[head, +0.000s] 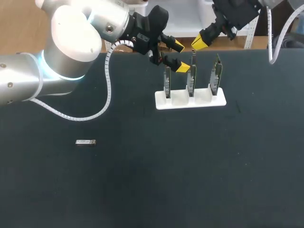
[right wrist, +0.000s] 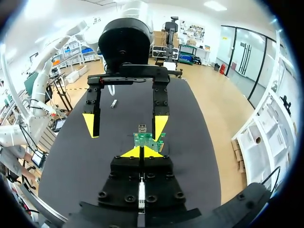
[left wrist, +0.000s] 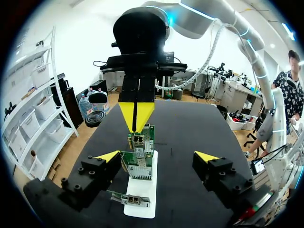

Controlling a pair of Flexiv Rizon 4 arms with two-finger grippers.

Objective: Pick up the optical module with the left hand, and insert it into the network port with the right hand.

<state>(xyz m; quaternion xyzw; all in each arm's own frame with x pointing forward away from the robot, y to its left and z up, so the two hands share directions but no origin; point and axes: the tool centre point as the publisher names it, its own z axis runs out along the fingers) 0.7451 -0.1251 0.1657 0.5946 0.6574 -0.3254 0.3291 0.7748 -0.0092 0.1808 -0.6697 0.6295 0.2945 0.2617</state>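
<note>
The optical module [head: 86,142], a small silver bar, lies flat on the black table at the left, far from both grippers; in the right wrist view the module [right wrist: 113,103] shows beyond the left arm. Three green network boards [head: 191,78] stand upright in a white holder [head: 190,102]. My left gripper [head: 180,57] hangs open just behind the left board, nothing between its fingers. In its own view the left gripper [left wrist: 156,156] straddles the boards [left wrist: 140,161]. My right gripper [head: 199,42] is shut and empty, behind the middle board, facing the left one.
The black table top [head: 190,180] stretches in front of the holder and around the module. The left arm's grey links and white cable [head: 107,90] hang over the table's back left.
</note>
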